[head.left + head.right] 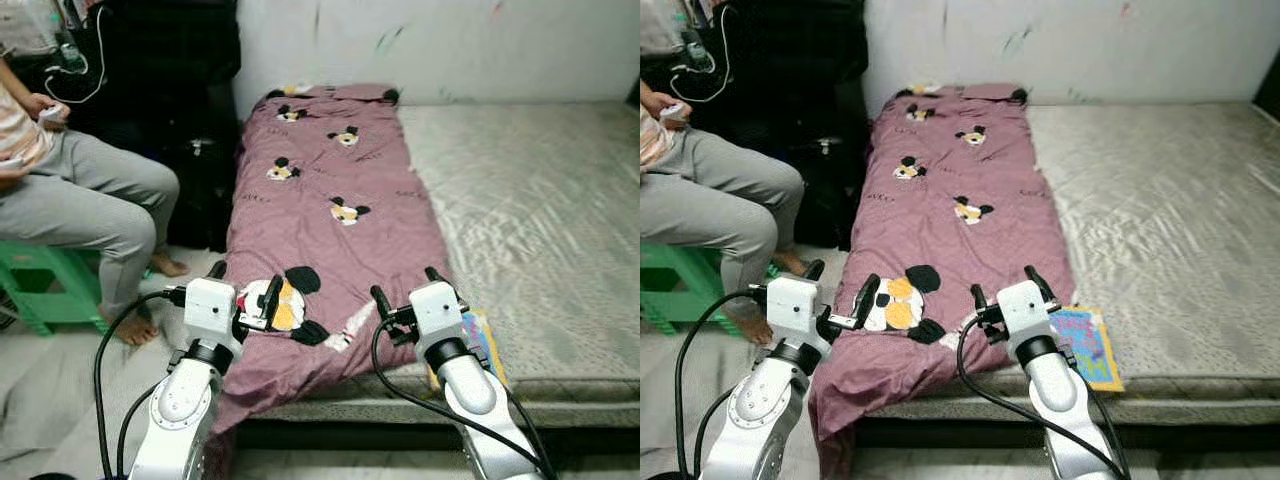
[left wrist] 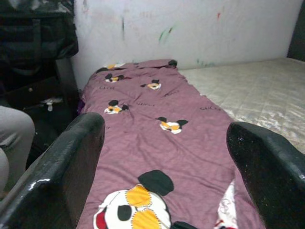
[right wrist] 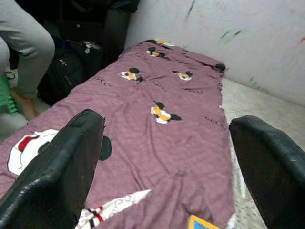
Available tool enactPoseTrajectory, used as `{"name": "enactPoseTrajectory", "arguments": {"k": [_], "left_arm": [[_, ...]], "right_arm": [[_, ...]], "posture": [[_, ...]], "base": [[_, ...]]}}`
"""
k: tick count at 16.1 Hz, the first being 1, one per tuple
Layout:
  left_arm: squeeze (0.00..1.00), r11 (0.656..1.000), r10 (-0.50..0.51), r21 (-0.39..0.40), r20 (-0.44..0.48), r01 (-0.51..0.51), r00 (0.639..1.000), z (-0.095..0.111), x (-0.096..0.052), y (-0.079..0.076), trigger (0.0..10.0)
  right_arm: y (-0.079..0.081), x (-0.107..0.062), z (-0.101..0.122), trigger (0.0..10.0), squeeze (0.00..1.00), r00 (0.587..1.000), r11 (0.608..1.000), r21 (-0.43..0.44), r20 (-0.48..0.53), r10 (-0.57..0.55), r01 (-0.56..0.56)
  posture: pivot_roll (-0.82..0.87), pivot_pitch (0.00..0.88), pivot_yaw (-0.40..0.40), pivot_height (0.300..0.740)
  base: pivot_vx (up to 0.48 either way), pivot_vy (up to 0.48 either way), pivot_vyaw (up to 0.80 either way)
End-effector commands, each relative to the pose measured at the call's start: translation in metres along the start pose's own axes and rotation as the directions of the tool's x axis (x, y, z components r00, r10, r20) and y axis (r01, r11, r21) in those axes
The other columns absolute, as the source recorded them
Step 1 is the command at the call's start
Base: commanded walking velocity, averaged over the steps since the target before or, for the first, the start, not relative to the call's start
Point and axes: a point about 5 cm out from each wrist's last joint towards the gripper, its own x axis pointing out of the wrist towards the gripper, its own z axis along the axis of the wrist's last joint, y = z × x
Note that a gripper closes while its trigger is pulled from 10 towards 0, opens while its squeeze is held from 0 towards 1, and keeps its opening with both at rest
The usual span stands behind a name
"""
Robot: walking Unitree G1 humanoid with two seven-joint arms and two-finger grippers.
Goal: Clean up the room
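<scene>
A mauve quilted blanket printed with black-eared cartoon mouse heads [image 1: 325, 210] lies lengthwise along the left side of the bare grey-beige mattress of the bed [image 1: 540, 210]. Its far end reaches the scuffed white wall [image 1: 450, 45]. Its near end spills over the bed's front edge at the front-left corner and hangs toward the floor. The largest mouse print, white and orange with black ears [image 1: 285, 300], sits close to that front edge.

The left end effector [image 1: 243, 297] hovers over the blanket's near left corner, above the large print. Its two long black fingers [image 2: 62, 162] are spread wide with only blanket between them, and it holds nothing. The right end effector [image 1: 405, 283] hovers above the blanket's near right edge, close to the bed's front edge. Its fingers [image 3: 62, 157] are likewise parted wide and empty. Neither one touches the fabric.

Just beside the right arm, a flat colourful book with a yellow border [image 1: 1087, 345] lies on the mattress by the front edge, touching or slightly under the blanket's right hem.

Off the bed's left side, a person in grey trousers [image 1: 90, 200] sits on a green plastic stool [image 1: 40, 285], barefoot on the floor, with a small white object in one hand [image 1: 45, 108]. A black bag [image 1: 195, 170] stands between the person and the bed.
</scene>
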Motion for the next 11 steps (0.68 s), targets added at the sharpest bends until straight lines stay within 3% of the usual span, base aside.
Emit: {"name": "enactPoseTrajectory", "arguments": {"k": [1, 8, 11], "left_arm": [[0.0, 1.0, -0.01, 0.003, -0.003, 0.01, 1.0, 0.0012, -0.0018, 0.0008, 10.0], [0.0, 1.0, -0.009, 0.01, -0.011, 0.009, 1.0, 0.0007, -0.0008, 0.0019, 10.0], [0.0, 1.0, 0.022, 0.016, -0.023, -0.021, 1.0, -0.001, 0.0001, 0.0041, 10.0]], "right_arm": [[-0.0005, 0.0, 0.0033, 10.0, 0.0, 1.0, 1.0, 0.002, 0.007, -0.003, 0.003], [-0.0005, 0.0009, 0.0036, 10.0, 0.0, 1.0, 1.0, 0.01, 0.004, -0.007, 0.007], [-0.0006, 0.0021, 0.0034, 10.0, 0.0, 1.0, 1.0, 0.014, 0.002, -0.004, 0.004]], "posture": [[0.01, 0.0, 0.036, 0.74], [0.02, 0.0, 0.036, 0.74], [0.02, 0.0, 0.035, 0.74]], "base": [[0.322, 0.0, 0.0], [0.301, 0.0, 0.0], [0.0, 0.0, 0.0]]}}
